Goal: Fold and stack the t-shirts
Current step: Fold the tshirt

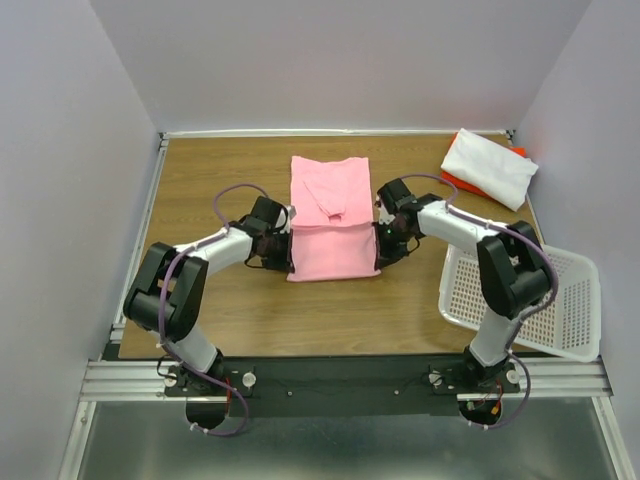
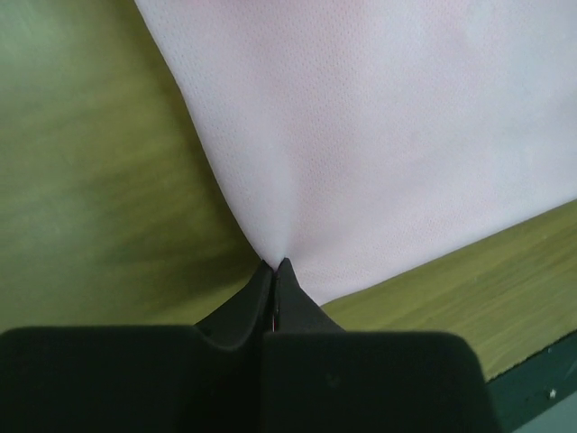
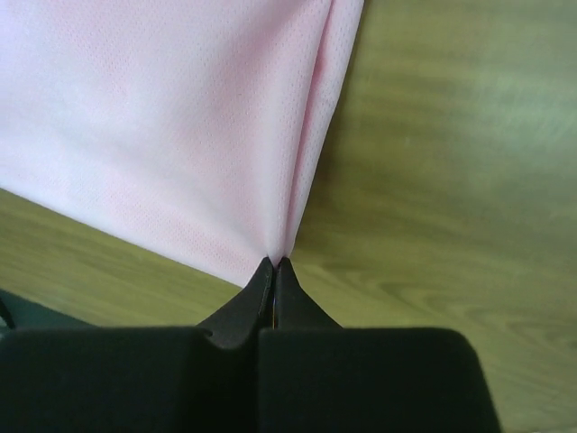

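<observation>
The light pink t-shirt [image 1: 330, 215] lies partly folded in the middle of the wooden table [image 1: 230, 310], its sleeves turned in. My left gripper [image 1: 288, 247] is shut on its left edge, and the cloth [image 2: 388, 135] pinches into the closed jaws of that gripper [image 2: 273, 263]. On the opposite side my right gripper [image 1: 378, 243] is shut on the right edge, where the pink cloth [image 3: 171, 126] gathers into a crease at the closed jaws of that gripper [image 3: 274, 261]. A folded white t-shirt [image 1: 488, 167] rests on an orange-red one [image 1: 455, 183] at the far right corner.
A white perforated plastic basket [image 1: 565, 305] sits at the table's right edge, beside the right arm. Pale walls close in the table at the back and on both sides. The black mounting rail [image 1: 340, 375] runs along the near edge.
</observation>
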You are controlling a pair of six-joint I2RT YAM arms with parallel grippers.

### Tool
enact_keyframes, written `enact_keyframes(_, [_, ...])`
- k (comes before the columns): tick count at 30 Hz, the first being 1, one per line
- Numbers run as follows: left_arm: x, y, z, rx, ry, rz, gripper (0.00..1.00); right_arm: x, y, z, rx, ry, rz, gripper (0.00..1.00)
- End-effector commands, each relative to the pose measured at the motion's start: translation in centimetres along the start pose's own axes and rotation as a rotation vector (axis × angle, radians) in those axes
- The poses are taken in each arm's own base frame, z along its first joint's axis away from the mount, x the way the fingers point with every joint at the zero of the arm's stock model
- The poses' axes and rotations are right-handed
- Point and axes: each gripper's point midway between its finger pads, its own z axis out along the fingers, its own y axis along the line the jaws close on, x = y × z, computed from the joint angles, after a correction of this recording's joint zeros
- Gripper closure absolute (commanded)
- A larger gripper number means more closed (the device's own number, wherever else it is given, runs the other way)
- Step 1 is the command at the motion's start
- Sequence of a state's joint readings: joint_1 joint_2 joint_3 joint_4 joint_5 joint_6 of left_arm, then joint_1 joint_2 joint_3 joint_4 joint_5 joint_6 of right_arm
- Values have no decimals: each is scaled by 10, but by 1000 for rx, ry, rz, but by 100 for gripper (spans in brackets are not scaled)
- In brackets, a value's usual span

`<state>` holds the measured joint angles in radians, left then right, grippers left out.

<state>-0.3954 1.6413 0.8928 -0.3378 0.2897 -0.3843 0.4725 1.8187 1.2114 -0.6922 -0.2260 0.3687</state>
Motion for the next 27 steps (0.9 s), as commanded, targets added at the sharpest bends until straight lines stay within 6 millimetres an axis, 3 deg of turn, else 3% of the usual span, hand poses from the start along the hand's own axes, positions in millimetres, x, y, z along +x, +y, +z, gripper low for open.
enact_keyframes(1, [30, -1, -14, -2, 35, -47, 100, 33, 0, -16, 3, 8, 38, 100])
enact_keyframes(8, [43, -14, -37, 53, -10, -62, 100, 63, 0, -21, -10, 12, 69, 100])
enact_keyframes(10, [44, -18, -41, 69, -12, -56, 82, 68, 1, -20, -11, 15, 70, 99])
enact_keyframes(11, [43, -18, -45, 68, -26, -56, 68, 70, 1, -19, -8, 16, 67, 99])
enact_keyframes(14, [47, -18, -49, 65, -31, -61, 58, 72, 3, -21, -13, 10, 76, 90])
enact_keyframes(15, [50, -19, -51, 72, -33, -64, 54, 74, 3, -22, -13, 7, 76, 82])
enact_keyframes(18, [54, -23, -53, 102, -38, -76, 52, 79, 2, -21, -9, 15, 81, 68])
enact_keyframes(27, [68, -27, -44, 125, 12, -72, 50, 94, -6, -13, 10, 29, 101, 60])
